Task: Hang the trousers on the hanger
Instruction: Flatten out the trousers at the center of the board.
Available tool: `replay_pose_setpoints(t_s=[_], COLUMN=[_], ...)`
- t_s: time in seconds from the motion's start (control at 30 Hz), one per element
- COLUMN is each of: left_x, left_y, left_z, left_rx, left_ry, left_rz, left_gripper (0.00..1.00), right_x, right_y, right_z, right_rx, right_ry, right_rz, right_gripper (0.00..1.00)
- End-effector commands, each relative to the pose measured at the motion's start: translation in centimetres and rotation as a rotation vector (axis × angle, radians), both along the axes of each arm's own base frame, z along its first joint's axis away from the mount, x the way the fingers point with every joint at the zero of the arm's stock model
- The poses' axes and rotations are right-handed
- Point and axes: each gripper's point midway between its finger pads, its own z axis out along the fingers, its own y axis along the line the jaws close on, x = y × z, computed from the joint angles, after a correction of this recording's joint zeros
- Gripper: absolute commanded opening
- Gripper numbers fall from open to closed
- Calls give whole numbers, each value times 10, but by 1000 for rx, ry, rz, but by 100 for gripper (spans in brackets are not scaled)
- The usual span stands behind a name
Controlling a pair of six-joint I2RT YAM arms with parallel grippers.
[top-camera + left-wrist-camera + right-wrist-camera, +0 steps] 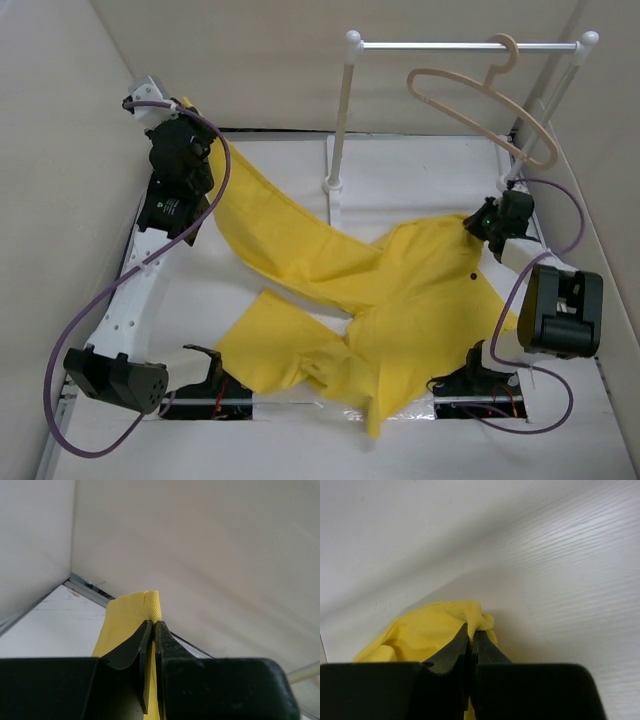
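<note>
Our left fingers point(137, 647) pinch one leg end of the trousers point(420, 300) far left, and our right fingers point(454, 649) pinch the opposite end at right. The cloth sags onto the table point(420, 170). The hanger point(493, 80) hangs bare on the far rail point(440, 45), so draping remains.

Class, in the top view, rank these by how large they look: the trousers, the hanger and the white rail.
1. trousers, by far the largest
2. rail, thin, but it spans wider than the hanger
3. hanger, hooked on the rail

White arms point(130, 295), purple cables point(227, 160), black left pincer point(152, 625)
</note>
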Motion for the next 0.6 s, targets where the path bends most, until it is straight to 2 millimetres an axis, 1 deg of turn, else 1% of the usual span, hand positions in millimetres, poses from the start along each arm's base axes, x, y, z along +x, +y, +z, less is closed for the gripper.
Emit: replay_pose_setpoints(t_s=[0.0, 0.03, 0.07, 0.1, 0.13, 0.17, 0.2, 0.23, 0.27, 0.3, 0.33, 0.37, 0.4, 0.43, 0.47, 0.5, 0.53, 0.57], left_x=[-12, -14, -16, -13, -16, -14, -11, -12, -12, -13, -16, -17, -18, -18, -19, -22, -22, -25], left_y=[33, 45, 54, 57, 76, 83, 89, 105, 112, 119, 124, 129, 135, 138, 142, 148, 152, 155], left_z=[26, 24, 16, 5, 1, -9, -24, -33, -43, -59, -61, -68, -79, -80, -91, -95, -106, -114], left_rx=[-11, -17, -25, -33, -66, -77, -87, -109, -114, -121, -131, -132, -124, -120, -106, -96, -86, -77], left_ry=[-69, -59, -34, -17, -28, -9, 23, 37, 55, 83, 72, 84, 119, 123, 169, 187, 221, 253], left_rz=[165, 211, 234, 211, 242, 248, 247, 286, 307, 332, 351, 370, 412, 436, 460, 507, 536, 558], left_gripper=[0, 0, 0, 0, 0, 0, 0, 0, 0, 0, 0, 0, 0, 0, 0, 0, 0, 0], right_x=[7, 3, 2, -2, -1, -1, 1, 4, 6, 7, 10, 11, 12, 12, 11, 9, 9, 7], right_y=[-56, -64, -71, -73, -77, -82, -83, -84, -87, -89, -93, -95, -101, -101, -106, -112, -113, -115], right_z=[53, 55, 58, 56, 59, 57, 55, 57, 57, 58, 61, 63, 67, 67, 70, 72, 76, 84], right_rx=[-29, -23, -24, -10, 13, 9, 10, 15, 11, 9, 2, -3, -12, -10, -18, -21, -12, -14], right_ry=[-186, -191, -205, -207, -231, -233, -232, -236, -231, -228, -225, -225, -226, -227, -221, -222, -229, -249], right_rz=[-228, -265, -299, -317, -344, -371, -376, -382, -392, -401, -417, -428, -456, -458, -488, -514, -530, -547], right_gripper=[0, 0, 0, 0, 0, 0, 0, 0, 0, 0, 0, 0, 0, 0, 0, 0, 0, 0])
